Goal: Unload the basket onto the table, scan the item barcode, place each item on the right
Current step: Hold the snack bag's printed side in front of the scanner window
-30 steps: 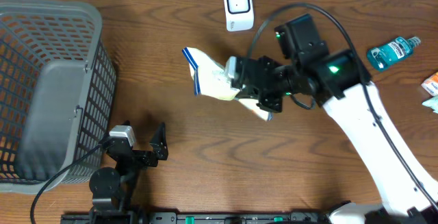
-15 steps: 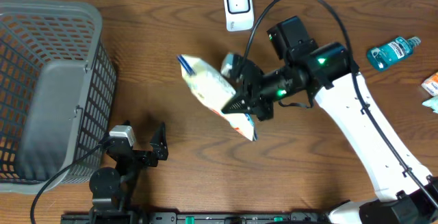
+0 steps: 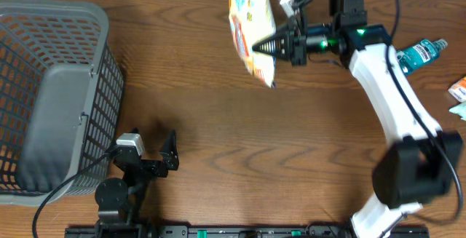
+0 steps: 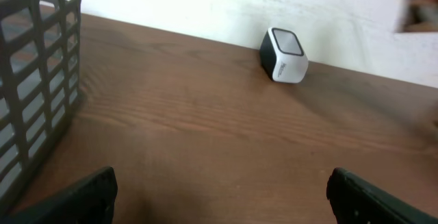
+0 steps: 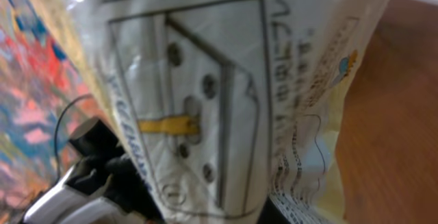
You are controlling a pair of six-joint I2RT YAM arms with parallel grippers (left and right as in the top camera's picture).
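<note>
My right gripper [image 3: 263, 47] is shut on a snack bag [image 3: 250, 20], white and yellow with colourful print, and holds it up at the back of the table. In the overhead view the bag covers the spot where the scanner stands. The small white and black scanner [image 4: 284, 55] shows in the left wrist view, near the wall. Printed panels of the bag [image 5: 205, 80] fill the right wrist view, with the bag's lower edge pinched in the right gripper [image 5: 212, 210]. The left gripper [image 3: 169, 158] rests open near the front edge; between its fingertips [image 4: 89, 195] there is only bare table.
A grey mesh basket [image 3: 51, 92] takes up the left side, and its wall [image 4: 34, 80] stands close on the left of the left wrist view. A teal bottle [image 3: 419, 52] and a small orange and white box [image 3: 459, 89] lie at the far right.
The right arm has carried the bag from the middle of the table up and back toward the wall, turning it more upright. The left arm has not moved.
</note>
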